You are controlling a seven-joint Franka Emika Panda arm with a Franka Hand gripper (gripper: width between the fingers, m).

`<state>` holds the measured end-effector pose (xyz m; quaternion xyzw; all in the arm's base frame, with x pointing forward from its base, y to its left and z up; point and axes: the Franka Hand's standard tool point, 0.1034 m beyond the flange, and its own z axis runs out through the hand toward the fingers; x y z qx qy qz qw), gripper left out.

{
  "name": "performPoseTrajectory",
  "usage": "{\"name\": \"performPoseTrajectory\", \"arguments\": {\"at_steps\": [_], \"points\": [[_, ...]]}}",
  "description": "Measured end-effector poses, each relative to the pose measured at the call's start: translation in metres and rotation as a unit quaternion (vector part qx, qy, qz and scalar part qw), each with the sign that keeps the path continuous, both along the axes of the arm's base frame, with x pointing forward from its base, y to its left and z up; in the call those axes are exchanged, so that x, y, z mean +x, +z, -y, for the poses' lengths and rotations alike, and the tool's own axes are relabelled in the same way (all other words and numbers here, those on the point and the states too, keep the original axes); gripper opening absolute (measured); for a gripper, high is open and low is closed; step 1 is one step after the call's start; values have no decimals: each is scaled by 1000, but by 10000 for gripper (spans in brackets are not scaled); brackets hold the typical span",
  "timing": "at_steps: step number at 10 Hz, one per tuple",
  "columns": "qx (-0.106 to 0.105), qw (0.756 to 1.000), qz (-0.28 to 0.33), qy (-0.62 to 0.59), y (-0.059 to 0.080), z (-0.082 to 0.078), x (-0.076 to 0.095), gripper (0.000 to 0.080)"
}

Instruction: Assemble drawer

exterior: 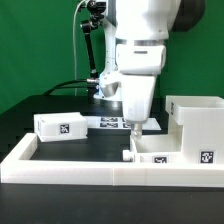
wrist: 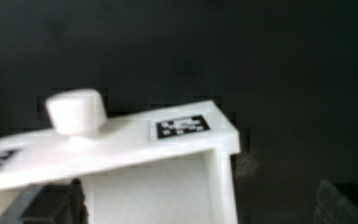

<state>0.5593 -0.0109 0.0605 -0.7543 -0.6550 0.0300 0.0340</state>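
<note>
A small white tray [exterior: 168,152] lies at the front, against the large open-faced case [exterior: 196,120] at the exterior view's right. It has a tag [exterior: 207,157] on its side and a knob [exterior: 128,154] on its end. My gripper [exterior: 132,135] hangs straight down over that knob end. In the wrist view the tray's end panel [wrist: 149,175], with the knob [wrist: 73,110] and a tag [wrist: 185,127], sits ahead of my spread fingers [wrist: 43,205], and its side wall between them. The jaws are open, with a dark gap beside the far finger. A second small tray [exterior: 60,125] lies apart at the exterior view's left.
The marker board [exterior: 108,122] lies flat on the black table behind my gripper. The low white rim [exterior: 90,172] borders the table's front edge, close to the front tray. A black stand with cables [exterior: 93,50] rises at the back.
</note>
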Motion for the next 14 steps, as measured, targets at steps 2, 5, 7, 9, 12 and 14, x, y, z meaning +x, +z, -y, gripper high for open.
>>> {"name": "performPoseTrajectory", "arguments": {"at_steps": [2, 5, 7, 9, 12, 14], "points": [[-4, 1000, 3, 7, 14, 21, 3, 649], [-2, 1000, 2, 10, 13, 37, 2, 649], [53, 998, 13, 11, -5, 54, -4, 649], [92, 996, 16, 17, -19, 67, -3, 649], [101, 994, 47, 9, -20, 66, 13, 649], [101, 993, 56, 16, -19, 58, 19, 649]]}}
